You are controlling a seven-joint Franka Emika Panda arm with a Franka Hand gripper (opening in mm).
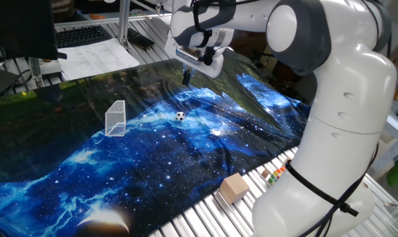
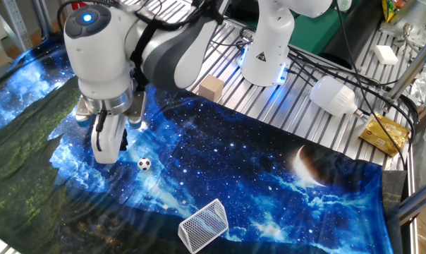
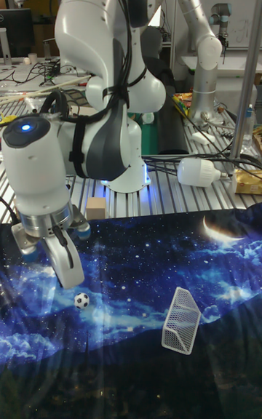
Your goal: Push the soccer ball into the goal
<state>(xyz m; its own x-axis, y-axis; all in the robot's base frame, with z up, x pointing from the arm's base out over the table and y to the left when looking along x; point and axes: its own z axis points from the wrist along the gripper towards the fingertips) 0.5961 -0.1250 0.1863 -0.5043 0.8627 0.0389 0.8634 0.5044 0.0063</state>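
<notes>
The soccer ball [image 1: 180, 116] [image 2: 144, 164] [image 3: 81, 300] is a tiny white ball with black patches, lying on the blue galaxy-print cloth [image 1: 186, 158]. The goal [image 1: 116, 118] [image 2: 204, 225] [image 3: 181, 320], a small clear mesh box, stands on the same cloth a short way off. My gripper [image 1: 186, 78] [image 2: 104, 156] [image 3: 69, 279] points down with its fingers together and nothing in them. It hangs close beside the ball, on the side away from the goal, apart from the ball and well above the cloth.
A tan wooden block [image 1: 234, 187] [image 2: 211, 88] and a multicoloured puzzle cube [image 1: 276, 175] rest on the slatted metal table beside the cloth, near my arm's base [image 2: 266, 49]. A white bulb-shaped object [image 2: 333, 95], a yellow box [image 2: 386, 134], a keyboard [image 1: 87, 34] and papers [image 1: 97, 58] lie around the edges.
</notes>
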